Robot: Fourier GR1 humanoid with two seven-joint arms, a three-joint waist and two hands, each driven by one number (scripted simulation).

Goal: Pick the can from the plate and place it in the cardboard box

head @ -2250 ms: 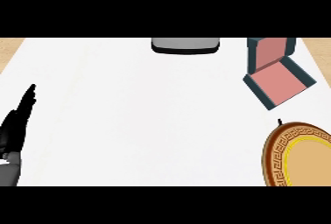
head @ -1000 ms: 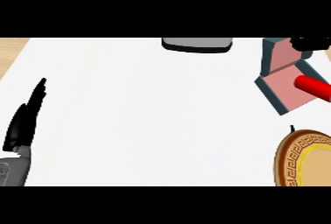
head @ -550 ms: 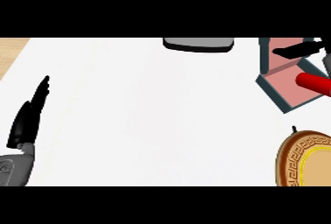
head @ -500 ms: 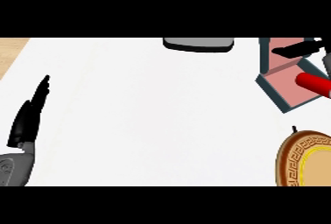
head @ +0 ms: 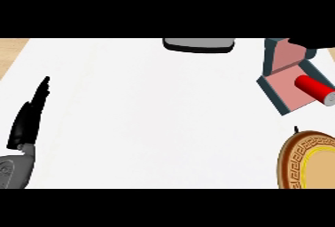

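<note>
The red can point(head: 313, 88) lies on its side inside the cardboard box point(head: 282, 85), which has teal walls and a pink floor and sits at the right edge. The can's grey end points to the lower right, and nothing touches it. Only a black part of my right hand point(head: 313, 42) shows, above the box at the top right corner and apart from the can. The round plate point(head: 296, 160), with a brown patterned rim and a yellow ring, sits at the lower right with nothing visible on it. My left hand point(head: 29, 119) rests open at the left edge, fingers up.
A dark grey object point(head: 198, 45) sits at the far edge of the white counter point(head: 157, 115), top centre. Wooden surface point(head: 13, 48) shows past the counter's upper left corner.
The red can has come to lie in the box, where there was none 2.2 s ago. Over the last half second my right hand has pulled back from the box toward the top right corner.
</note>
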